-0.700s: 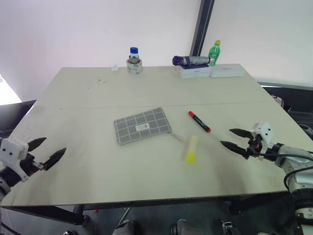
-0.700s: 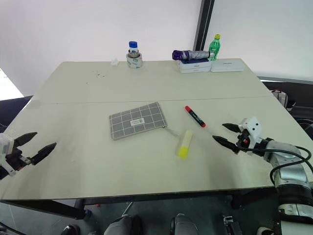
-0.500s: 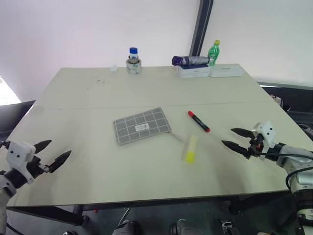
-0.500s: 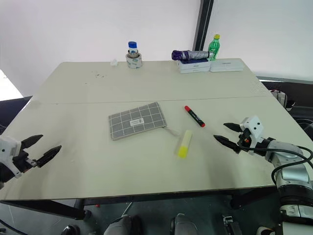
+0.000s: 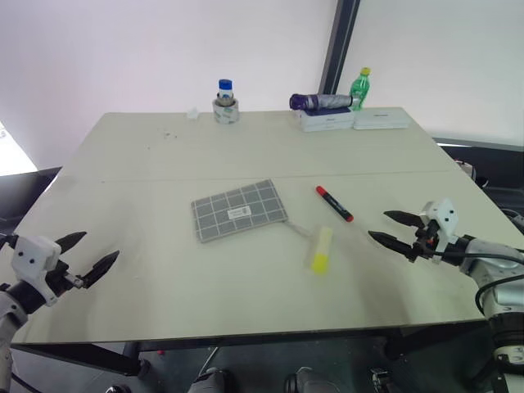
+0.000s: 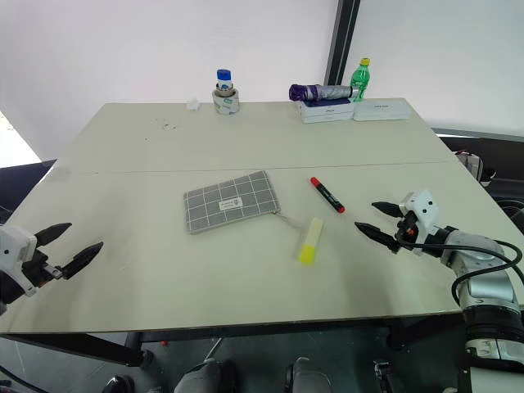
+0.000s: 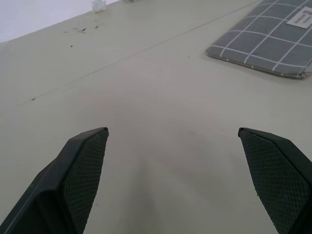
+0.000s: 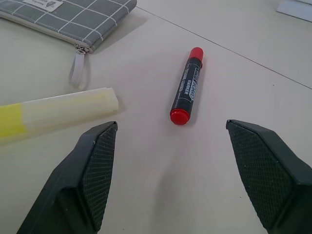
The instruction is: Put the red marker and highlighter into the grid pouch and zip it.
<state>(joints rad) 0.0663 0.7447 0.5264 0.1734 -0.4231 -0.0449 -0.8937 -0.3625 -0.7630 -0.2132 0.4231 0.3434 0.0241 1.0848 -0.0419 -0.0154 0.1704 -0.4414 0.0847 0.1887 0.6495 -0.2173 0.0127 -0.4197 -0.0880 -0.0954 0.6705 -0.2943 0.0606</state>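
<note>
The grid pouch (image 5: 239, 210) lies flat mid-table, its zipper pull (image 8: 77, 67) trailing toward the highlighter (image 5: 320, 249). The highlighter is yellow with a pale cap and lies just right of the pouch. The red marker (image 5: 333, 203) rests at a slant beyond it, also seen as the marker (image 8: 187, 86) in the right wrist view. My right gripper (image 5: 391, 229) hovers open to the right of both pens, pointing at them with nothing between its fingers. My left gripper (image 5: 88, 255) is open near the table's front left edge, far from the pouch (image 7: 271, 43).
At the table's far edge stand a blue-capped jar in a tape roll (image 5: 224, 103), a folded purple umbrella (image 5: 319, 101) on white boxes (image 5: 354, 119), and a green bottle (image 5: 359, 88). A seam line (image 5: 246, 176) crosses the tabletop.
My left gripper moved a little to the right over the table's front left corner. My right gripper stayed in about the same place. The pouch and pens stayed put.
</note>
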